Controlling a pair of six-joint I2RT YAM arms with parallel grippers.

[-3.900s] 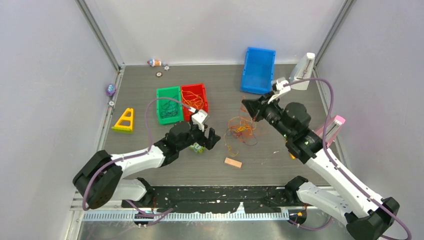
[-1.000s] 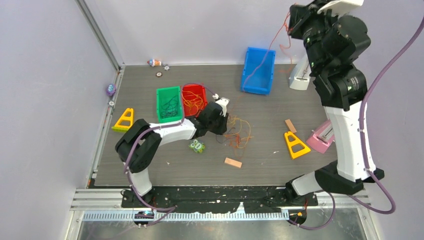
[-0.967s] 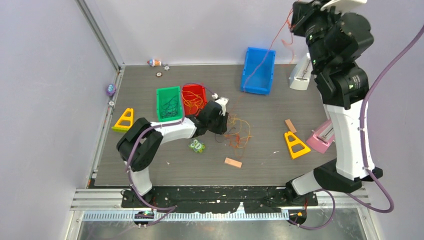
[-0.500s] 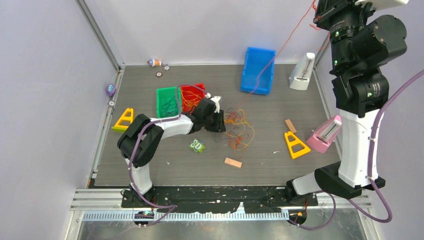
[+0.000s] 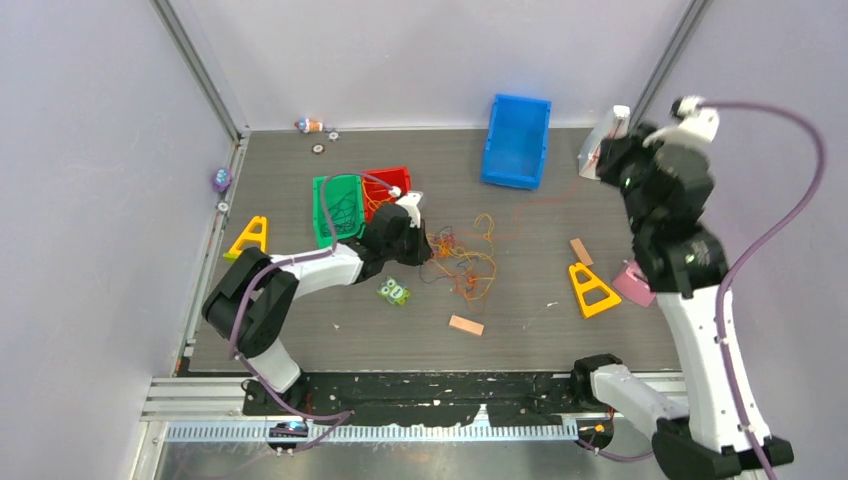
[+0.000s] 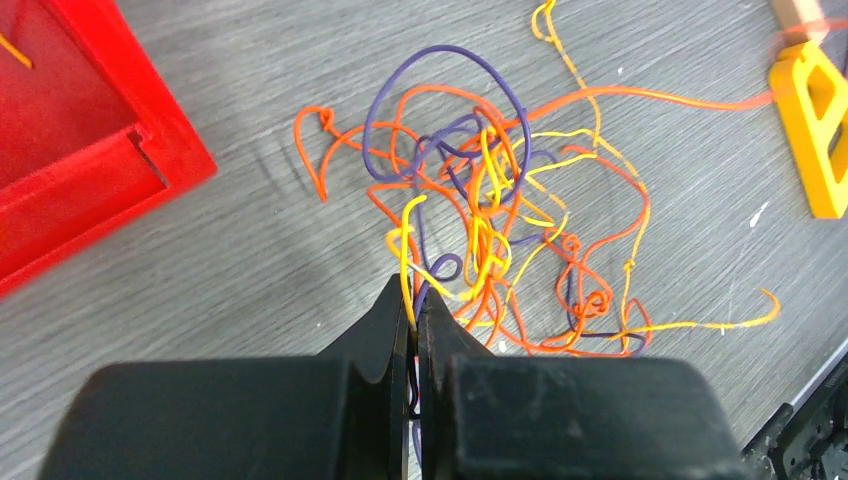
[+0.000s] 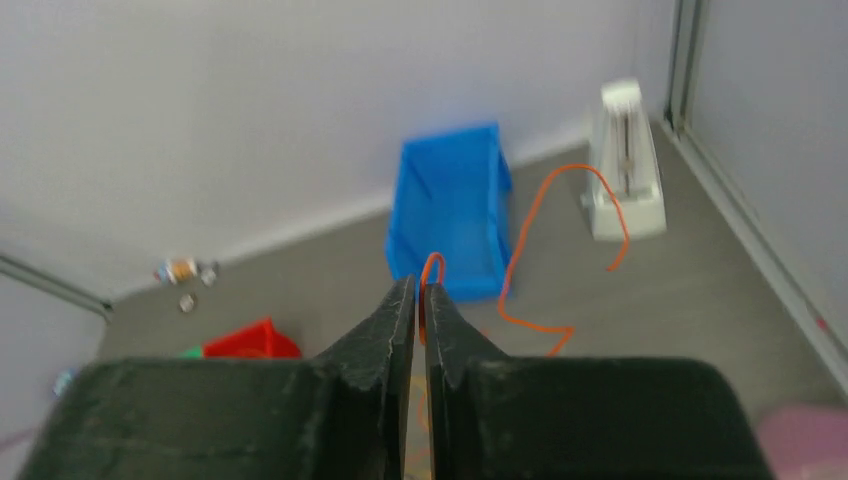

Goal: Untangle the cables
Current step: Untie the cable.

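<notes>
the tangle of thin orange, yellow and purple wire cables (image 5: 462,262) is lying on the grey wood-grain desk (image 5: 520,300), just to the right of the red plastic bin (image 5: 390,180). its loops are crossing one another many times over. one long orange strand (image 5: 545,203) is running out of the heap, away from the red bin to the right.

the left gripper (image 6: 412,300) is sitting at the edge of the heap nearest the red bin, with its jaws pressed together on a yellow and a purple strand. the right gripper (image 7: 420,290) is hanging above the desk far to the right of the red bin, well apart from the heap. it is pinching the orange strand, and a small loop of it is poking up between the fingertips.

the step in hand looks like drawing that orange strand free while the left gripper is anchoring the rest. doing it well probably means:

- pulling slowly and straight away from the red bin, along the line the strand is already taking
- holding the anchor low against the desk, so the whole heap is not dragging after the strand
- easing off if the loops start bunching into a knot, and lifting the strand instead of hauling it sideways

the wire is thin and springy, so it is likely slipping easily through a light pinch.
</notes>
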